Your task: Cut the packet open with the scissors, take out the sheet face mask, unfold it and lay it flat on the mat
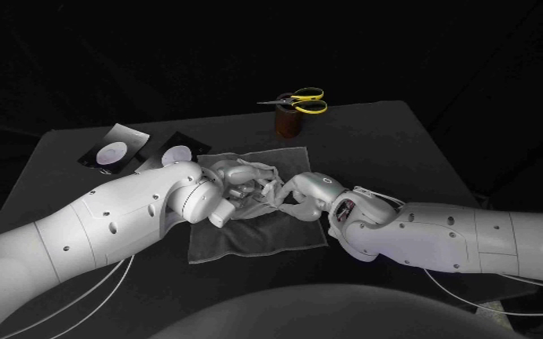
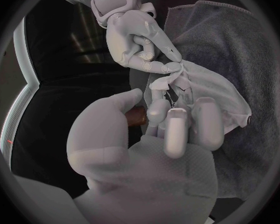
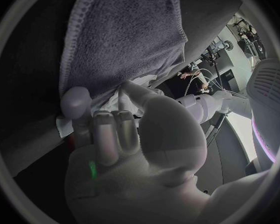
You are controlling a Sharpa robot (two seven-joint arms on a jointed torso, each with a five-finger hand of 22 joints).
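Left robot hand at & right robot hand pinching sheet face mask, bunched over mat, middle of bench. Scissors on brown holder at far edge; 2 packets far-left corner, print unreadable.

**Robot test lab, blacked out**

A black table stands against a black backdrop that closes off the far side. The white left arm reaches in from the left and the white right arm from the right, with thin white cables trailing beneath them at the near edge.
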